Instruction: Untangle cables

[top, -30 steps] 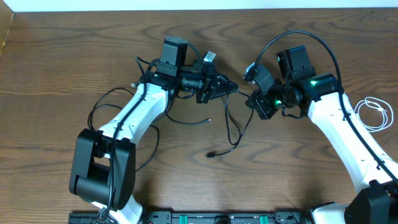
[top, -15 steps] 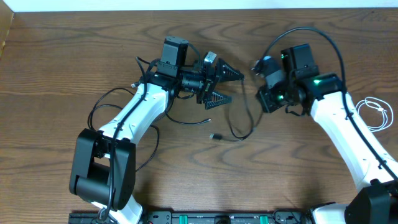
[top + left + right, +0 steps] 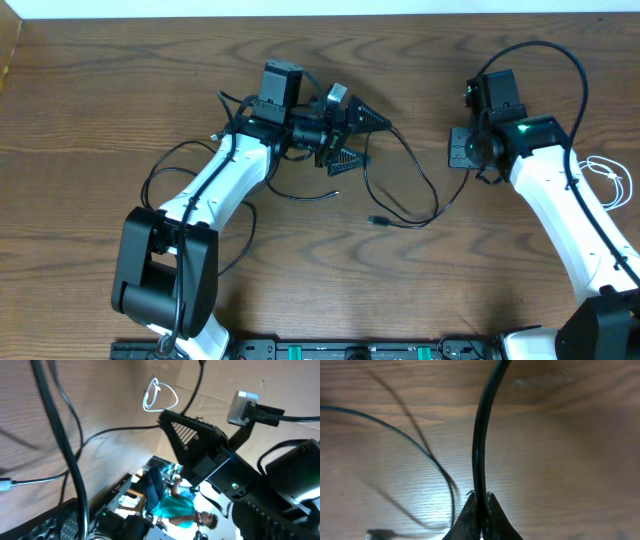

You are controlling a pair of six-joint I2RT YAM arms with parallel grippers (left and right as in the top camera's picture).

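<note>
Plainly the right claw [image 3: 481,505] has the work: its fingers are pressed together on a black cable [image 3: 480,435], which rises straight out of the pinch in the wrist view. From above, that cable leaves the claw and sags in a loose loop across the bench [image 3: 100,100] between the two arms. Its small plug [image 3: 376,219] lies free on the wood at the bottom of the loop. One strand climbs back toward the left claw [image 3: 377,139], which stands wide open and holds nothing. The strand passes just beside its upper finger; whether it rests on the finger I cannot tell.

A second black cable [image 3: 300,195] lies under the left arm, near the first but seemingly not crossing it. The white cable [image 3: 605,182] sits in its own small coil at the far right, well apart from the rest.

I judge the step to be drawing one black cable away from the others, with the separation well along. The next move calls for the right arm to carry its cable further right, away from the left arm. It should keep the slack from snagging on the open left fingers, then lay the cable down by itself.
</note>
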